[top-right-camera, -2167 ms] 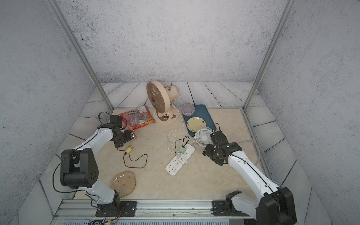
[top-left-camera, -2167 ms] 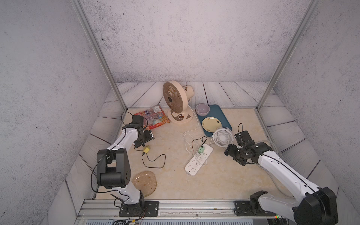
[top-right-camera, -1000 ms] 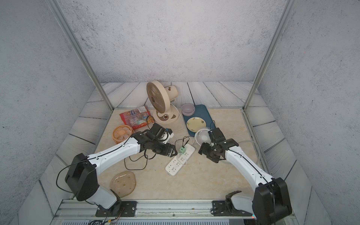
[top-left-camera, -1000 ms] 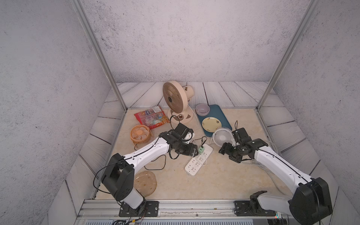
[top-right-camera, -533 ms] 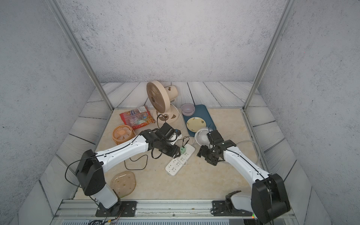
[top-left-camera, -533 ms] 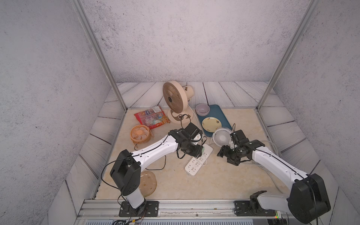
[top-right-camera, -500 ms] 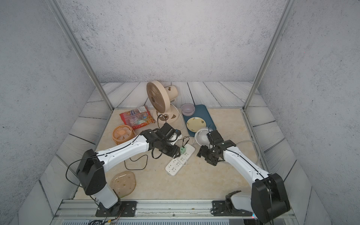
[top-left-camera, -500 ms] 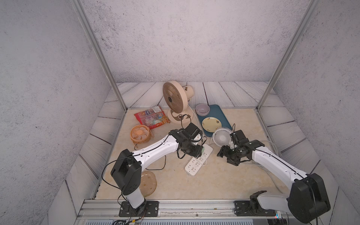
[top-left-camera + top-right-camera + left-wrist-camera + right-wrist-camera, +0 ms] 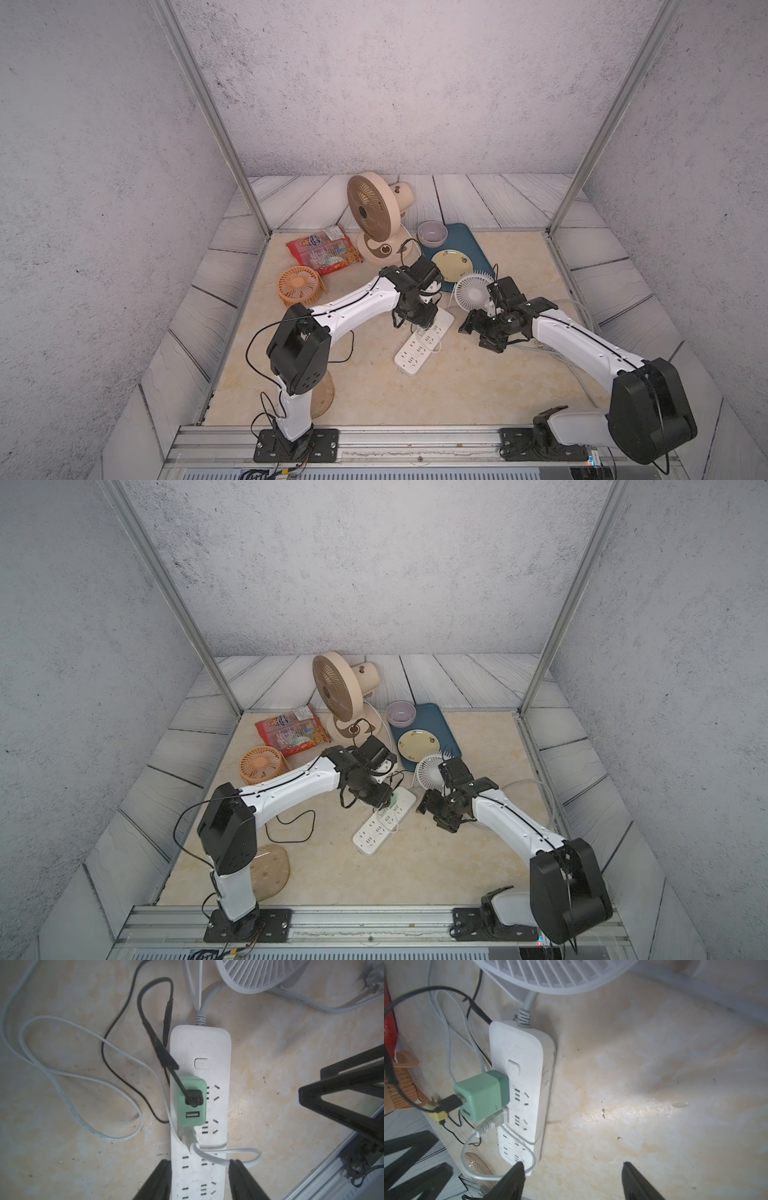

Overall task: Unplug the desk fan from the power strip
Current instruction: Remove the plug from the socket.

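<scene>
The white power strip (image 9: 419,343) (image 9: 380,825) lies mid-table. It carries a green USB adapter (image 9: 190,1103) with a black lead and, beside that, a white plug (image 9: 188,1136) whose white cable loops away. The beige desk fan (image 9: 374,212) stands upright at the back. My left gripper (image 9: 200,1167) (image 9: 417,320) hangs part-open above the strip (image 9: 199,1053), not touching it. My right gripper (image 9: 573,1167) (image 9: 478,336) hovers open over bare table to the right of the strip (image 9: 517,1047), nothing between its fingers.
A small white fan (image 9: 471,291) stands by the strip's cable end. An orange fan (image 9: 297,286) and a snack packet (image 9: 324,251) lie at the left. A teal tray (image 9: 478,249) holds a plate (image 9: 451,264) and a bowl (image 9: 432,233). Loose cables run left of the strip.
My left arm has swung from the far left over to the power strip, and its jaws have narrowed above it. My right gripper has drifted slightly toward the strip.
</scene>
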Available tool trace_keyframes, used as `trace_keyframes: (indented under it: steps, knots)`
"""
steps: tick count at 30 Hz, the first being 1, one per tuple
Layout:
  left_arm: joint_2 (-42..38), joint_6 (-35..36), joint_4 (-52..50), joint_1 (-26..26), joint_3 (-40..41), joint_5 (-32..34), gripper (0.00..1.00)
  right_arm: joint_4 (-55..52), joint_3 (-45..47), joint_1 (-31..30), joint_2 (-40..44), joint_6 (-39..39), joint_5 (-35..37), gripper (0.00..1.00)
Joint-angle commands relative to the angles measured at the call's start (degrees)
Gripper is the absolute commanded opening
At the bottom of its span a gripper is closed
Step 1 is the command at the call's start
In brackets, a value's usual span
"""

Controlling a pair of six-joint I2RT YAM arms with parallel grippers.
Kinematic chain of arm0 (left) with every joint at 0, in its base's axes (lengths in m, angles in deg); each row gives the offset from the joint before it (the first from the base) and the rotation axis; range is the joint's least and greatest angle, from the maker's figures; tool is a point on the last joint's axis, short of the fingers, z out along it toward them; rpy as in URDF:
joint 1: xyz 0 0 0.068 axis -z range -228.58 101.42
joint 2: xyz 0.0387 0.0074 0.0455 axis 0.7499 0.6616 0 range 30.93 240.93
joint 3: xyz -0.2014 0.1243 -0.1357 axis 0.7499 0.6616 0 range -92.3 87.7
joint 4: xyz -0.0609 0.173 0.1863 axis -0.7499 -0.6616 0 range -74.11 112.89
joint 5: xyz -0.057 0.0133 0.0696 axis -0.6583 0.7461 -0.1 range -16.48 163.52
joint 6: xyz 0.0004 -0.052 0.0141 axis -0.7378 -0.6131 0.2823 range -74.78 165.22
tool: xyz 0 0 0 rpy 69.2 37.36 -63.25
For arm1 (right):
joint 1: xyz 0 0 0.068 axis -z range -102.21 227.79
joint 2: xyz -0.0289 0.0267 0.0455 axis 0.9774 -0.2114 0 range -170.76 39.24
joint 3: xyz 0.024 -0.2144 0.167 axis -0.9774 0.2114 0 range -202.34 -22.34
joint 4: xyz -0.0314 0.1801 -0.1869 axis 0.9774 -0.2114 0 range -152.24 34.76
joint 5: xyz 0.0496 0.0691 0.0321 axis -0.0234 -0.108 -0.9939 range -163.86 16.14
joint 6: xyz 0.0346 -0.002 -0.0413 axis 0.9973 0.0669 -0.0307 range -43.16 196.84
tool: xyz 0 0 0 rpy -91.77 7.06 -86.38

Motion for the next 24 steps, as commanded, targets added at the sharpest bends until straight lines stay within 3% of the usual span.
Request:
trace_keyframes:
  steps: [1, 6, 12, 24]
  knots:
    - [0.4, 1.7, -2.7, 0.4, -1.0, 1.6, 0.54, 0.0, -0.4, -0.2, -0.6, 0.2, -0.5, 0.75]
    - [0.7, 2.0, -4.3, 0.4, -1.9, 3.8, 0.48, -0.1, -1.0, -0.2, -1.2, -0.2, -0.7, 0.75]
    - [-4.9, 2.1, -2.1, 0.4, 3.0, 5.2, 0.45, 0.2, -1.3, -0.2, -1.3, -0.3, -0.6, 0.75]
    - [-7.4, 3.8, 14.5, 2.0, 15.3, 2.8, 0.38, 4.3, -2.9, -0.2, -5.2, 1.7, -3.9, 0.73]
